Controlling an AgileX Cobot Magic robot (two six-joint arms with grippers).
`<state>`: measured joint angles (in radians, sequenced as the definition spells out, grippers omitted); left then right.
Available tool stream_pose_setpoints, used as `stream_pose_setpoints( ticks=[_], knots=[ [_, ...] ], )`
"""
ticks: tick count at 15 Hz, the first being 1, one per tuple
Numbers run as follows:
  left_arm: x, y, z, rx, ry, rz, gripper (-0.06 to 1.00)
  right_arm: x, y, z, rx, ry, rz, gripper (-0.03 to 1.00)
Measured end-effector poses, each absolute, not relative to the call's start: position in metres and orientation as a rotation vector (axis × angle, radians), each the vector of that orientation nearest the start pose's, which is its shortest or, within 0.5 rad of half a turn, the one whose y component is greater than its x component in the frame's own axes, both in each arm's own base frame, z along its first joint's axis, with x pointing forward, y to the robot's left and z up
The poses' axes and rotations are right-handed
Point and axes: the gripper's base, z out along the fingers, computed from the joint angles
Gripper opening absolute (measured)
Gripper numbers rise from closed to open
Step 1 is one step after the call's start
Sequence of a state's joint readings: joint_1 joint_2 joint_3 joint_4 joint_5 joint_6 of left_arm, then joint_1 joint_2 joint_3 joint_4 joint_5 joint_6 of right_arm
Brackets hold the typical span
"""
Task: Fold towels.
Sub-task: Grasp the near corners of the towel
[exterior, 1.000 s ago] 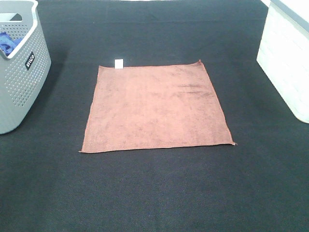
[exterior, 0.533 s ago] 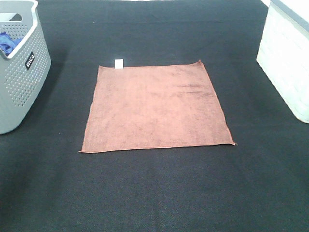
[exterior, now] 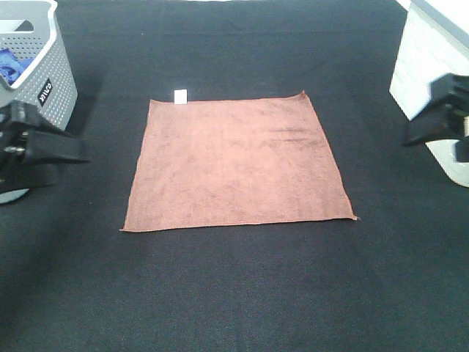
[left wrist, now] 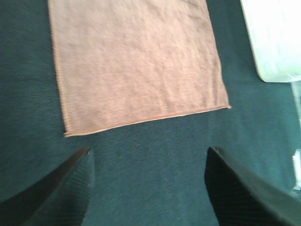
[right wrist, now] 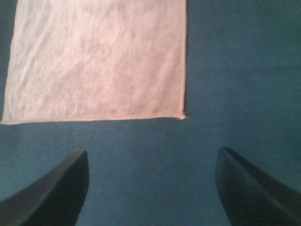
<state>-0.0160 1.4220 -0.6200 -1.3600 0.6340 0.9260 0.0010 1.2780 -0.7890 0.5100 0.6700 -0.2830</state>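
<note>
The terracotta towel [exterior: 234, 161] is lying flat and unfolded in the middle of the black table [exterior: 234, 293], its white tag [exterior: 180, 96] sticking out at the far left corner. The left hand [left wrist: 146, 151] is hovering off the towel's left side, in front of the grey basket [exterior: 44, 110], fingers spread wide and gripping nothing. The right hand [right wrist: 153, 150] is hovering off the right side, before the white bin [exterior: 432, 73], equally wide and empty.
</note>
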Motion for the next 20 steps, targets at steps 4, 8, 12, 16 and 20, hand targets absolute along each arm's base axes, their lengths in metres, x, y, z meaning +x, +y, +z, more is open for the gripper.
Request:
stream_pose_setpoints(
  ticks=[4, 8, 12, 16, 20],
  knots=[
    [0.283, -0.058, 0.16, -0.244, 2.551, -0.967, 0.69, 0.292, 0.029, 0.194, 0.108, 2.789, 0.494, 0.71],
    [0.302, -0.059, 0.129, -0.291, 2.629, -0.975, 0.69, 0.318, 0.031, 0.159, 0.121, 2.874, 0.53, 0.71],
    [0.325, -0.068, 0.097, -0.291, 2.696, -0.978, 0.69, 0.345, 0.034, 0.121, 0.087, 2.916, 0.582, 0.71],
    [0.336, -0.089, 0.086, -0.223, 2.719, -0.977, 0.69, 0.354, 0.034, 0.102, 0.067, 2.947, 0.587, 0.71],
    [0.341, -0.103, 0.087, -0.203, 2.703, -0.923, 0.69, 0.365, 0.043, 0.094, 0.037, 2.953, 0.63, 0.7]
  ],
)
